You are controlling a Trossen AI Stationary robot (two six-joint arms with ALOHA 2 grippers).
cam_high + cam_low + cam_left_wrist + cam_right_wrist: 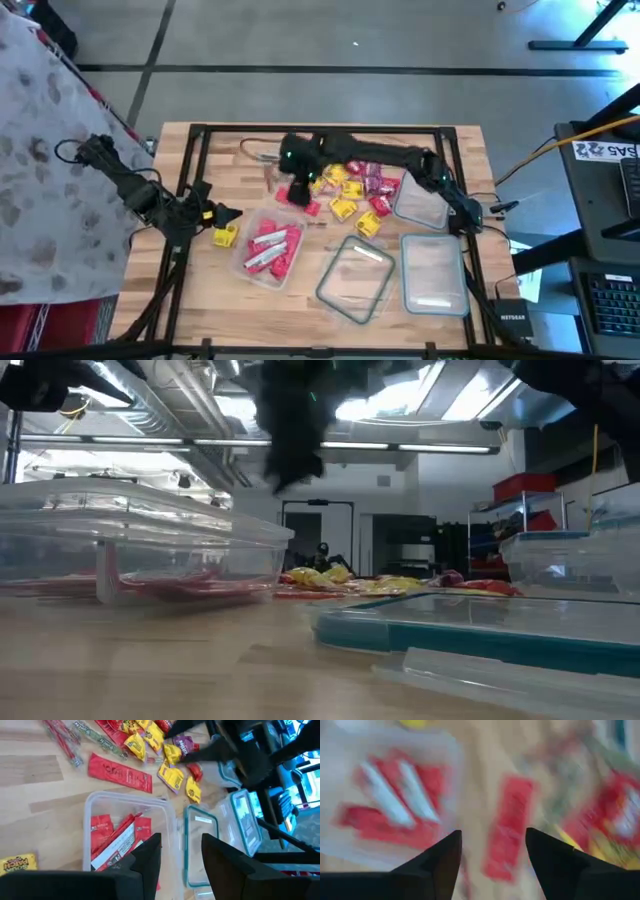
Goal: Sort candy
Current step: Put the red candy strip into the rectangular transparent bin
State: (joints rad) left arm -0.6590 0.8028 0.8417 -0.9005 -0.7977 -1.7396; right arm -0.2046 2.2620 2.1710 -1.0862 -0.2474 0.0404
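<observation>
Right wrist view has the right gripper (pixel 492 857) with jaws released, hovering over a long red candy (pixel 507 827) whose length runs straight away between them, so right's nearer.

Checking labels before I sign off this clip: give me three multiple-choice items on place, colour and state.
1. Where is the lone yellow candy?
A. in a container
B. on the table by the left gripper
C. on the central pile

2. What colour is the candy in the filled container?
A. purple
B. yellow
C. red

3. How is the left gripper?
A. open, empty
B. shut on candy
C. shut, empty

Key:
1. B, it lies alone on the wood.
2. C, only red packets show inside.
3. A, the left wrist view shows its fingers apart with nothing between them.
</observation>
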